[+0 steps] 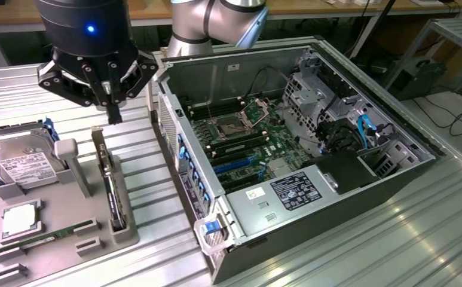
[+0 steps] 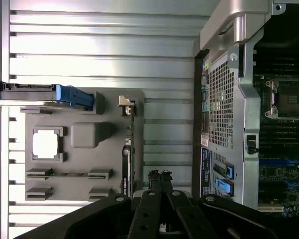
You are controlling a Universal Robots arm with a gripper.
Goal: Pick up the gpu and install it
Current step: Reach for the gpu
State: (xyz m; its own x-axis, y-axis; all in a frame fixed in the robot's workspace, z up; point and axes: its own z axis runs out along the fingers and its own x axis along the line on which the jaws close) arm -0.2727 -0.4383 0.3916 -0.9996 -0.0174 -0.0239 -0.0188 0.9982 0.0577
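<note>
The gripper is clenched, its two black fingers pressed together with nothing between them. It hangs well above the level of the grey fixture tray, beside the gpu on the side toward the computer case and not touching it.

The gpu stands on edge in a narrow slot along the tray's side nearest the computer case, silver bracket at the end closest to the gripper in the exterior view. The same tray holds three more parts, each in its own recess:
- A hard drive sits propped in a blue-edged carrier.
- A square processor lies flat.
- A green memory stick lies in a groove between small clips.

The tray rests on a ribbed metal table.

The case lies open on its side beside the tray. Inside is a green motherboard with a processor socket and blue expansion slots. A blue cable runs near the drive cage.

The hard drive carries a white label with dark print. A metal cover in the case carries a black label and a white sticker. None of this writing can be read.
</note>
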